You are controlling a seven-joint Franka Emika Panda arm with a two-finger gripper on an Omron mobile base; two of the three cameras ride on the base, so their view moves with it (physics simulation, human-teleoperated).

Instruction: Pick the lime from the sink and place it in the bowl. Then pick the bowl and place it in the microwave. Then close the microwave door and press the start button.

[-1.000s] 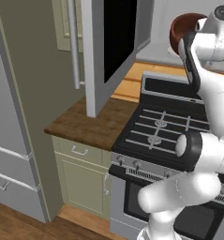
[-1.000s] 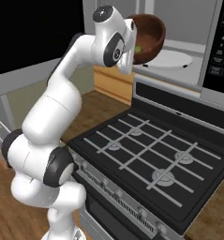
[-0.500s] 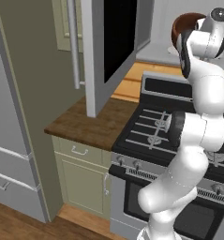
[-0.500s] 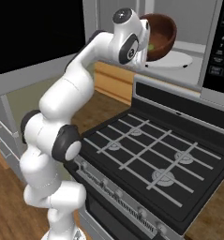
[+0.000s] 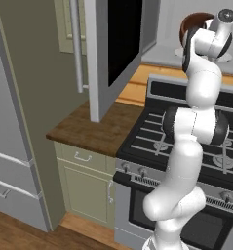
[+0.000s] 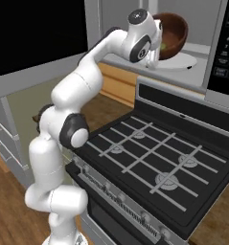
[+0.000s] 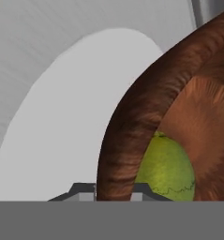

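Lime [image 7: 166,169] in tilted bowl [image 6: 172,34]

One bowl [image 6: 172,34], one lime [image 7: 166,171], one microwave [image 6: 202,57], one white plate [image 6: 180,62], one range [image 6: 149,162].

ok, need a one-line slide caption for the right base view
Gripper holds the tilted bowl with the lime inside, above the white plate in the open microwave.

The bowl [image 6: 172,36] hangs tilted inside the microwave [image 6: 209,43], above the round plate [image 6: 179,62] on its floor, with the lime [image 7: 166,169] lying in the bowl. The tool [image 7: 114,190] straddles the bowl's rim, one finger inside and one outside. The microwave door [image 5: 115,46] stands swung out to the left over the surface [image 5: 91,132], and the stove [image 6: 144,162] sits below the microwave.
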